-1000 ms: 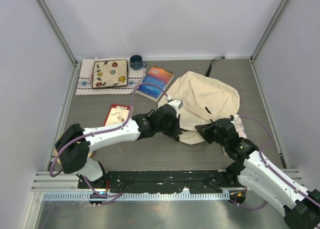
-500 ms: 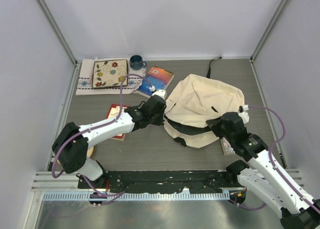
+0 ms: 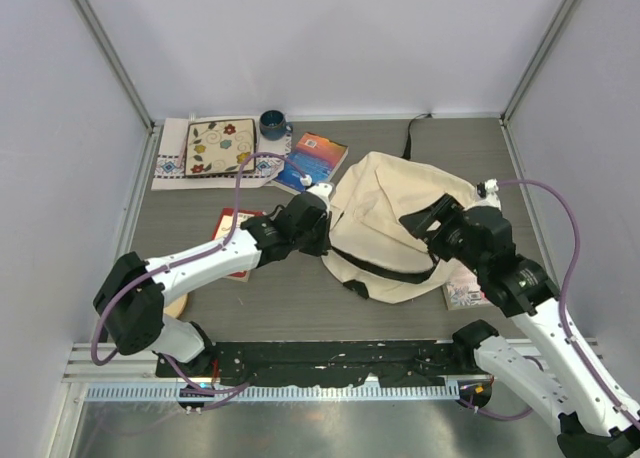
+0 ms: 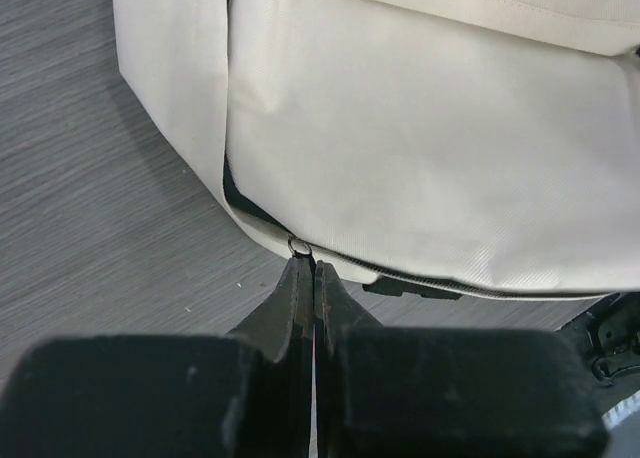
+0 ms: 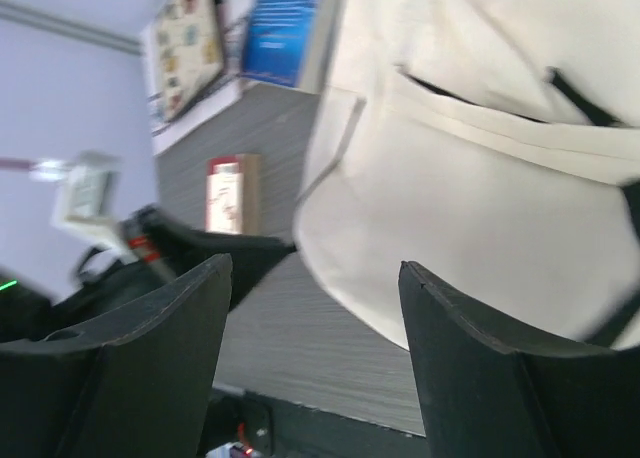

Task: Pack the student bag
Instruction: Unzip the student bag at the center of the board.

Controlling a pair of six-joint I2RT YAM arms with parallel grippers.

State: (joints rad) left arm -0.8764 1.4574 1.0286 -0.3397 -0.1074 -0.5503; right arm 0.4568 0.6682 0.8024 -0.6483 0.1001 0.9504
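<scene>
The student bag (image 3: 400,203) is a cream fabric backpack lying flat at the table's middle right, with a dark, open zipper gap along its near edge. My left gripper (image 3: 322,236) is at the bag's left edge. In the left wrist view it (image 4: 307,268) is shut on the zipper pull, whose metal ring (image 4: 298,246) sits at the fingertips under the cream fabric (image 4: 420,128). My right gripper (image 3: 428,221) hovers over the bag's right half. In the right wrist view it (image 5: 315,270) is open and holds nothing, with the bag (image 5: 480,178) beyond it.
A blue book (image 3: 312,163) lies just left of the bag's far corner. A red book (image 3: 237,240) sits under my left forearm. A floral tile on a cloth (image 3: 220,146) and a blue mug (image 3: 272,125) are at the back left. A thin booklet (image 3: 462,293) lies by the bag's right near corner.
My right gripper has opened, let go and lifted back to the right over the bag. My left gripper, still shut, has pulled left, and the bag lies about where it was.
</scene>
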